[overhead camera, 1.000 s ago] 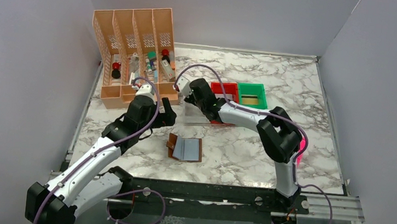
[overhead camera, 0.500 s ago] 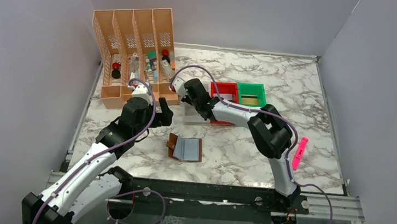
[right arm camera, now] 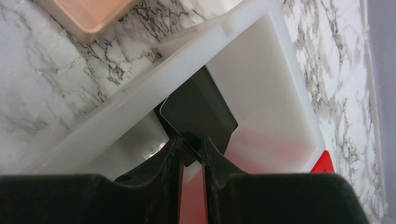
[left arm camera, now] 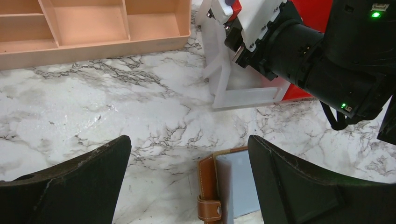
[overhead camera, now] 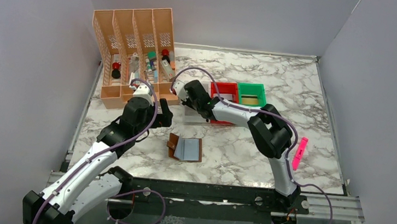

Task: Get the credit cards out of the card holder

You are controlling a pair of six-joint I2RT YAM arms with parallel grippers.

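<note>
The brown card holder lies open on the marble table, grey-blue sleeves up; it also shows in the left wrist view with its snap strap at the near-left edge. My left gripper is open and empty, hovering just behind and left of the holder, its midpoint over the holder's left edge. My right gripper is opening and releasing a dark credit card over the white bin. The fingertips are parted just by the card's near corner.
The white bin stands left of a red bin and a green bin. An orange divided organiser with small items stands at the back left. A pink object lies at the right. Grey walls enclose the table.
My right gripper has moved a little down with the card, over the white bin. My left arm has shifted slightly left. The card holder has not moved.
</note>
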